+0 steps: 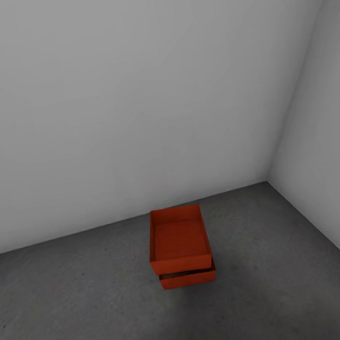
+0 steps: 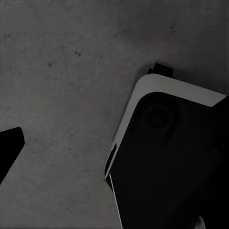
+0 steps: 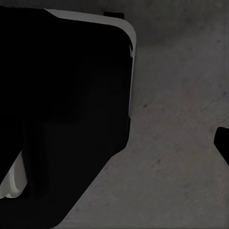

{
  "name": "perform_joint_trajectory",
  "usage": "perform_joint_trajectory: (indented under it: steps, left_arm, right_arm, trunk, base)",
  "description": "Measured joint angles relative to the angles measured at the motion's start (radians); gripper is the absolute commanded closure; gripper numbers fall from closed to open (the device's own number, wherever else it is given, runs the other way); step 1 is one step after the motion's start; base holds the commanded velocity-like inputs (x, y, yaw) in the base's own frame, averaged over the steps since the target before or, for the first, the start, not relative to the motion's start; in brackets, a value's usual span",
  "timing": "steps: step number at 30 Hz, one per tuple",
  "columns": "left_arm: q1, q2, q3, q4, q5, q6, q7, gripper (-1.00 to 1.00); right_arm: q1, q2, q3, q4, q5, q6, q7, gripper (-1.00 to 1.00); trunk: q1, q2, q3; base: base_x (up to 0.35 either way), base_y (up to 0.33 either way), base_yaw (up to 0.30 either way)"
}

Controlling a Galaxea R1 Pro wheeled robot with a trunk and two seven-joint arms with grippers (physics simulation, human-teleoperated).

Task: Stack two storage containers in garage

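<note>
upper container [image 1: 178,239] sits stacked on lower container [image 1: 188,277] on floor [image 1: 78,318]; tools' state unclear.

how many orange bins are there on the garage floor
2. The upper storage container sits stacked on the lower storage container, which rests on the concrete floor near the corner of the grey walls.

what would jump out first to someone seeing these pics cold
The eye goes straight to the two storage containers, one orange-red bin stacked on the other, the only colour in the head view. They stand on the dark concrete floor close to the pale grey back wall, near the room's right corner; the upper one sits shifted toward the wall, so the lower one's front edge shows. Both wrist views look down on the same mottled concrete.
</note>
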Motion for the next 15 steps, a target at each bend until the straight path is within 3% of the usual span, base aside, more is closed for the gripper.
perform_joint_trajectory:
  steps: [15]
  left_arm:
    - [0.0,0.0,0.0,0.0,0.001,0.0,0.0,-1.0]
  right_arm:
    - [0.0,0.001,0.0,0.0,0.001,0.0,0.0,-1.0]
  trunk:
    - [0.0,0.0,0.024]
  base:
    - [0.0,0.0,0.0]
